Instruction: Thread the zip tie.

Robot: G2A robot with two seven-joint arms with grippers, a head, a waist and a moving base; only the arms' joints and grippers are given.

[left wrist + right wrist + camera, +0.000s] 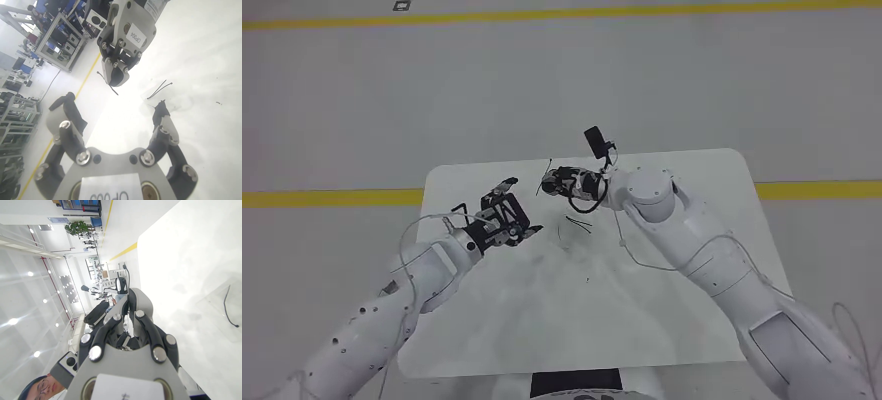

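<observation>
Your left gripper (116,100) hovered over smooth white table (692,300), dark padded fingers (162,111) spread wide. Just beyond, two thin black spare ties (159,89) lay in narrow V on table. Farther out, your right gripper (115,80) kept metal-and-rubber tips pressed together, pinching slim black plastic zip tie (114,91) above table, both ends sticking out.
</observation>
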